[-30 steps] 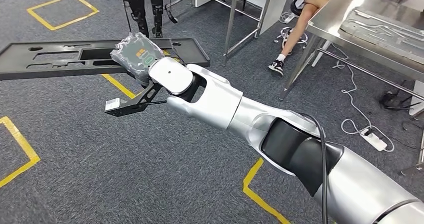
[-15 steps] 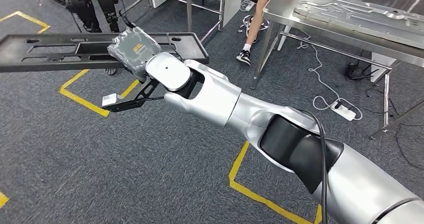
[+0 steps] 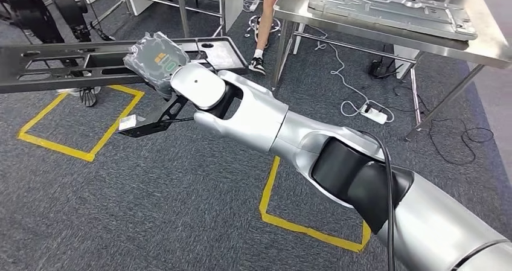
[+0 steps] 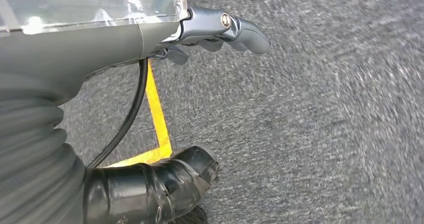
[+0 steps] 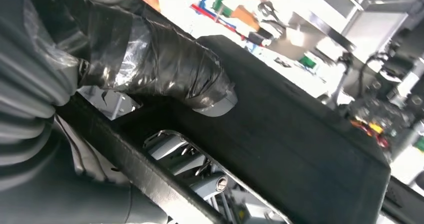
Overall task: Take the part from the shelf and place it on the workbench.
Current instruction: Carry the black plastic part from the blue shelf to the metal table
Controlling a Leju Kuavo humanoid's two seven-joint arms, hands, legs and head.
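Scene: the head view looks down along the robot's silver right arm, which reaches forward over grey carpet marked with yellow tape (image 3: 275, 189).

Part: a long, flat black plastic part (image 3: 90, 63) with rectangular cut-outs and small holes, like a moulded panel. It hangs level in the air above the floor, running out towards the picture's left edge, well apart from the workbench.

Right hand: the right hand (image 3: 158, 61), wrapped in clear crinkled film, grips the part near its right end. In the right wrist view the taped thumb (image 5: 200, 82) presses on the part's broad black face while the fingers (image 5: 212, 183) show through a cut-out from the other side, so the fingers are clamped on the part.

Why held so: judging from the frames, a hold through a cut-out lets the hand carry the long panel flat without it sliding; most of its length sticks out on one side, so it may tend to droop or swing.

Left hand: the left hand (image 4: 220, 32) hangs over the carpet, open, its fingers stretched out and the thumb wide apart from them, with nothing between them.

Workbench: a steel surface (image 3: 483, 41) stands at the upper right, already carrying a large grey metal panel (image 3: 386, 8).

Other: a person's leg and shoe (image 3: 258, 64) show beside the bench, and a white power strip (image 3: 371, 113) lies on the floor beneath it.

Stage: the part seems to be in transit, not yet set down.
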